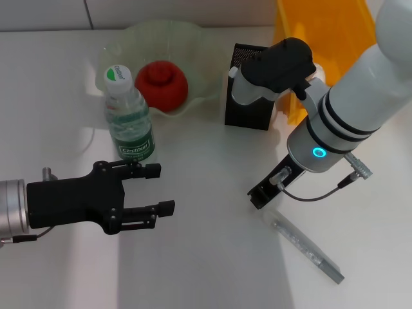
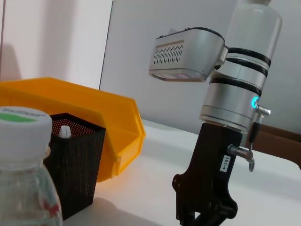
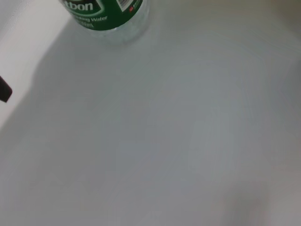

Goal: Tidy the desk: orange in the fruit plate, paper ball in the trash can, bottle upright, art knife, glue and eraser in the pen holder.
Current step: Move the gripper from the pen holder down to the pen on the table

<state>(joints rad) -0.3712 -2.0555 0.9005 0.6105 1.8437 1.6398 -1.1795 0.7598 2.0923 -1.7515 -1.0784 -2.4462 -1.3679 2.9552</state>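
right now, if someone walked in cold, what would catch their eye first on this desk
Probably the red-orange orange sitting in the pale green fruit plate at the back, with the bottle standing upright just in front of it. Next, the bright yellow trash can at the back right, with the black pen holder beside it. The left tool hovers open near the bottle, and a grey art knife lies on the table near the right arm.

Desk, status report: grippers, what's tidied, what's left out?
Left gripper open, just off the upright bottle. Right gripper low over the desk by the art knife. Orange in fruit plate. Nothing blocking.
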